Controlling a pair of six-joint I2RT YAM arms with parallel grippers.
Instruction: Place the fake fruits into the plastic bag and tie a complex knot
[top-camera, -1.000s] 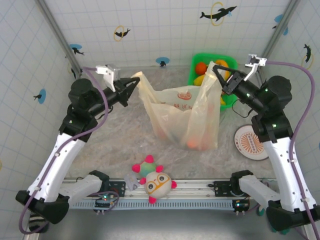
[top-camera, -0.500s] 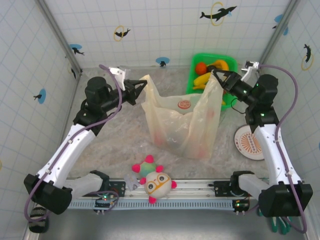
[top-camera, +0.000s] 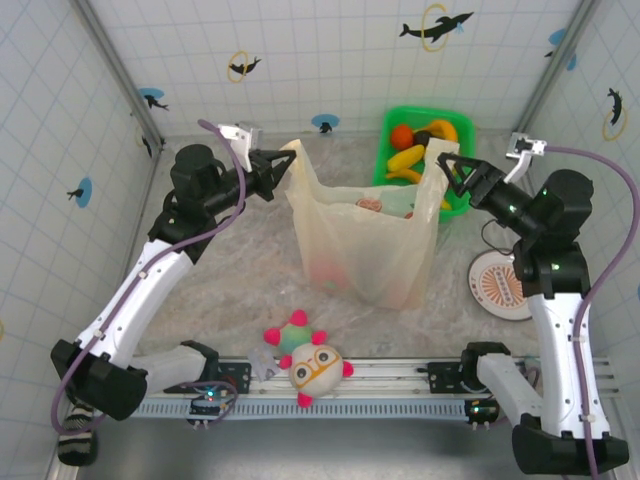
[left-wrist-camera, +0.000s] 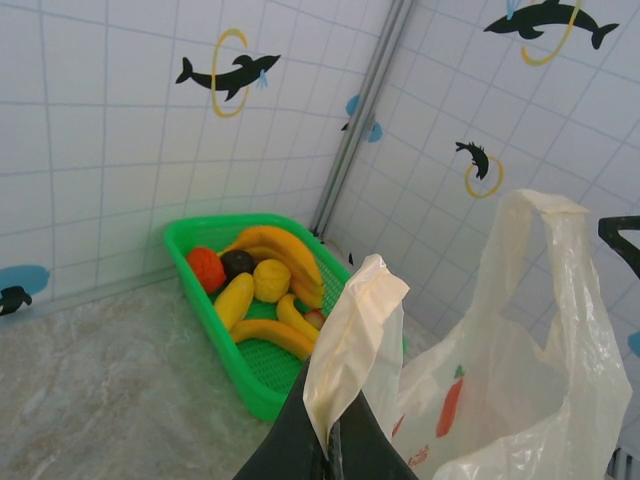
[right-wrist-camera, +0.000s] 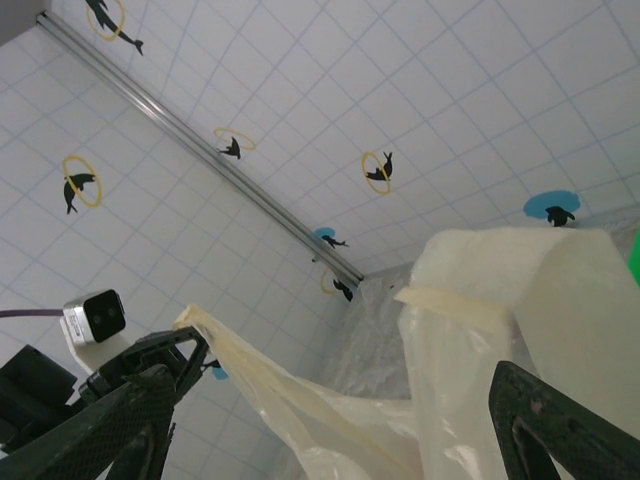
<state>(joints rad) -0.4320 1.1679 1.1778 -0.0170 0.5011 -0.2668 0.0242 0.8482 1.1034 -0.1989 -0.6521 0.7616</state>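
Note:
The pale-yellow plastic bag (top-camera: 365, 250) stands mid-table, and reddish fake fruits (top-camera: 322, 270) show through its wall. My left gripper (top-camera: 287, 165) is shut on the tip of the left handle strip (left-wrist-camera: 355, 330), which it holds up between its pads (left-wrist-camera: 335, 440). My right gripper (top-camera: 443, 165) is at the right handle. In the right wrist view its fingers (right-wrist-camera: 560, 420) are spread wide and the handle loop (right-wrist-camera: 500, 270) rises between them. More fruits, bananas (left-wrist-camera: 285, 255) among them, lie in the green basket (top-camera: 388, 135). No knot is visible.
The green basket's near wall (left-wrist-camera: 210, 320) is just behind the bag. A white plush ball with pink knobs (top-camera: 315, 365) sits by the front rail. A round white-and-orange disc (top-camera: 500, 285) lies at the right. Tiled walls close in on three sides.
The left gripper carried its handle slightly to the right, and the bag mouth is about as wide as before. The right arm's elbow swung in to the left and its gripper sits slightly lower.

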